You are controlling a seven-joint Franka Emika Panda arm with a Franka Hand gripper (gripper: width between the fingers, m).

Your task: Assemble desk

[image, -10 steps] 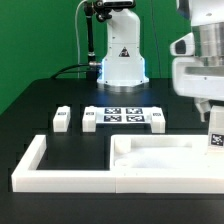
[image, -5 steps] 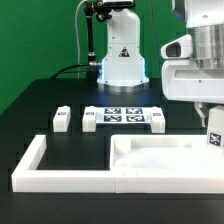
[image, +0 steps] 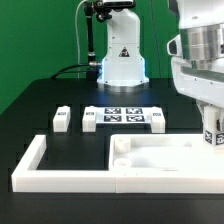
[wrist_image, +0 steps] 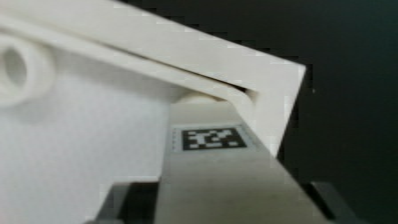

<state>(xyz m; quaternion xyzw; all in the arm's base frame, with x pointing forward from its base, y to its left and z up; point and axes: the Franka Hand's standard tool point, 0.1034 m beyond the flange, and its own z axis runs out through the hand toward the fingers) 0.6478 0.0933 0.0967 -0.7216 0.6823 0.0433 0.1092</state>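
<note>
The white tabletop (image: 165, 160) lies flat inside the border rail, with round corner holes. My gripper (image: 210, 124) is at the exterior view's right, shut on a short square white leg (image: 211, 137) with a tag, held upright over the tabletop's far right corner. In the wrist view the leg (wrist_image: 222, 170) runs out from between my dark fingers (wrist_image: 135, 200), its tip at the tabletop's (wrist_image: 89, 140) corner beside the rail. A round hole (wrist_image: 18, 70) shows further along. Three more legs (image: 62, 119), (image: 89, 119), (image: 157, 119) stand behind the rail.
The long white U-shaped rail (image: 30, 165) surrounds the tabletop at the front; its corner shows in the wrist view (wrist_image: 249, 70). The marker board (image: 123, 116) lies between the loose legs. The robot base (image: 122, 55) stands at the back centre.
The hand has shifted and turned a little over the tabletop's right corner, and has just closed on the leg. The loose legs and tabletop have not moved.
</note>
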